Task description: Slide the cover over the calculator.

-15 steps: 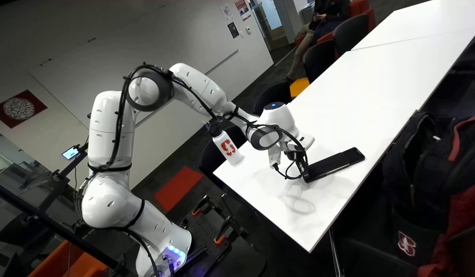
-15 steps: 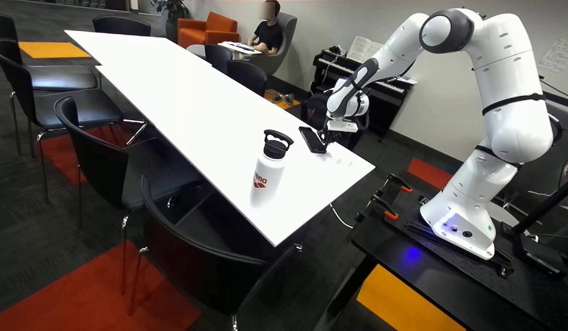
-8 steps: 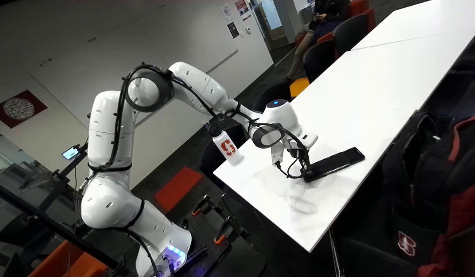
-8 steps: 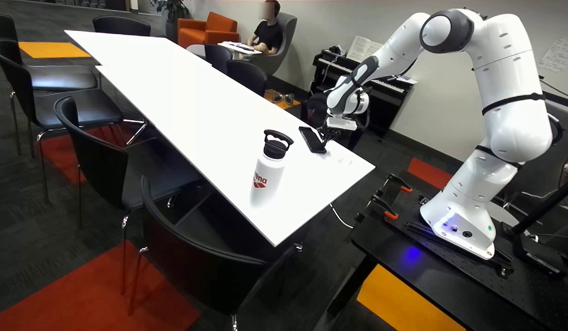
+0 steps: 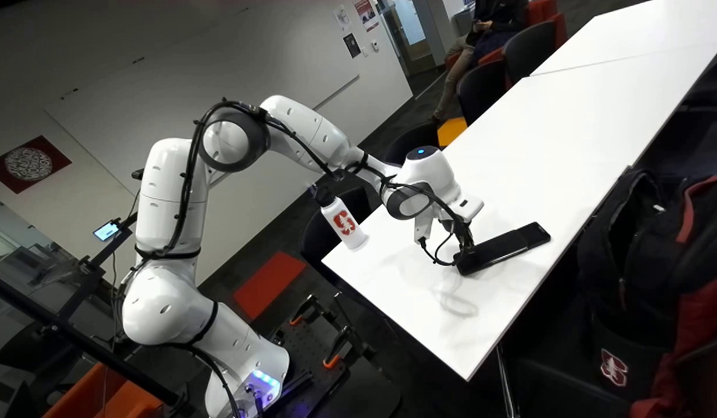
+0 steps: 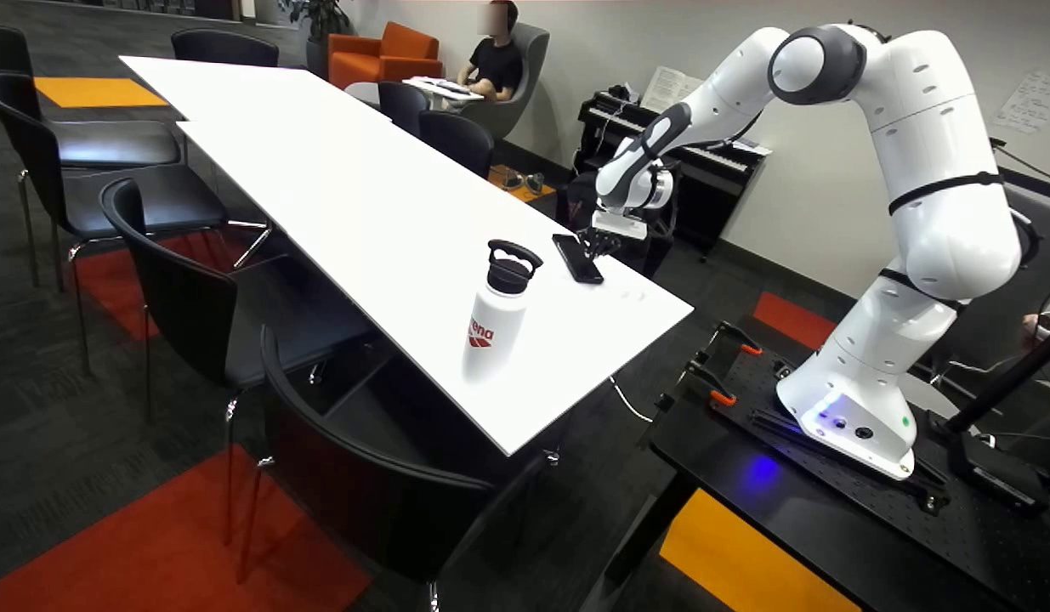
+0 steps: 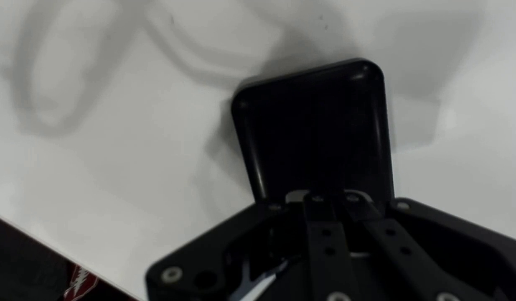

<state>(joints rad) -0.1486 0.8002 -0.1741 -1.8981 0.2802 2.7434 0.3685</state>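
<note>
Gripper (image 7: pixel 336 200) is clenched, nothing seen between its fingers (image 7: pixel 320 211), over the near part of the cover (image 7: pixel 314 129); contact unclear. Calculator (image 5: pixel 532 234) lies by the long edge of the bench (image 5: pixel 567 145) opposite the bottle (image 5: pixel 346 225). Cover appears mostly on; a step farther along suggests some slide remains.

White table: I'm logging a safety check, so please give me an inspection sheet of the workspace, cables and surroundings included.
Surface: white table, small dark specks in the wrist view.
Job's things: calculator with its cover, one flat black piece on the table; how far slid, unclear.
Clutter: white bottle, standing on the table.
Gripper: shut, nothing seen held; contact with the job's things unclear.
Cables: black cabling along the arm, looping beside the gripper.
Surroundings: black chairs, backpack, seated person.
</note>
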